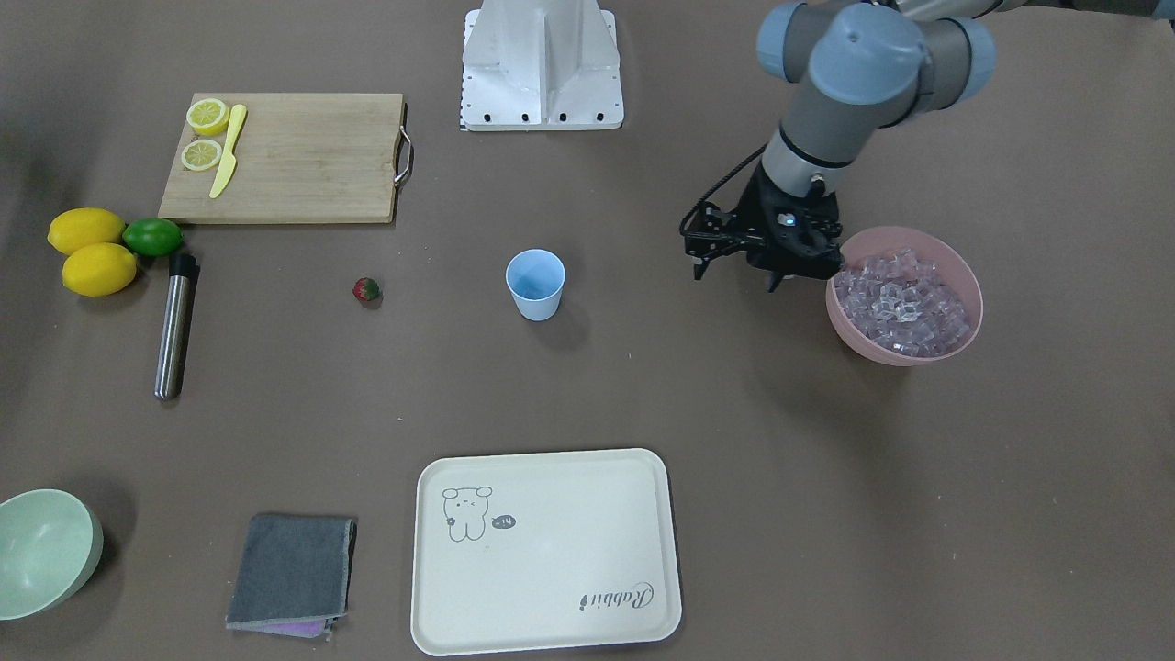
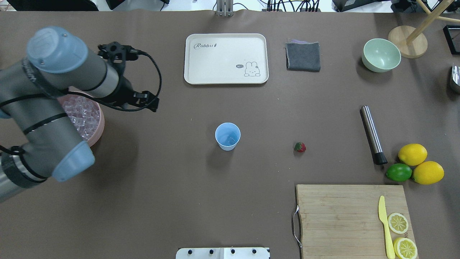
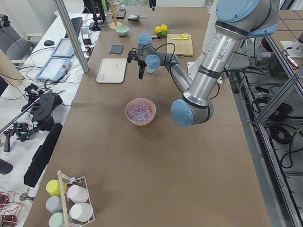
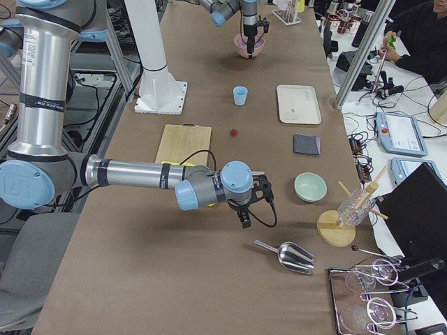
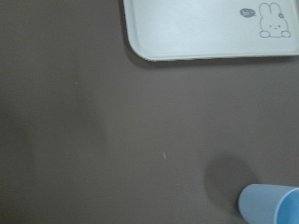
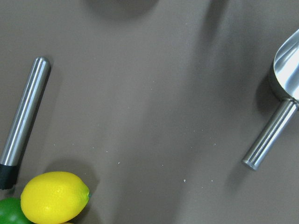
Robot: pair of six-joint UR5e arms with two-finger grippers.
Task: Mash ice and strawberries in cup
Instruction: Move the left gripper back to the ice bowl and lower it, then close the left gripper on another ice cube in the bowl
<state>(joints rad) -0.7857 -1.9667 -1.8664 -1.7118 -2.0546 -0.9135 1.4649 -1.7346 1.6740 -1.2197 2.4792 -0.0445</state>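
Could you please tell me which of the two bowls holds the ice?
The pink bowl, heaped with ice; the pale green bowl is empty.

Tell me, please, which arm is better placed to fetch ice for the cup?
The left arm, I'd say: its jaws hang beside the bowl of ice, with the cup nearby. The right arm has its jaws far down the table, by the scoop.

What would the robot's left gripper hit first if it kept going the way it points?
The left gripper points down, so most likely the bare table, between the pink bowl and the cup; it is well above the table now.
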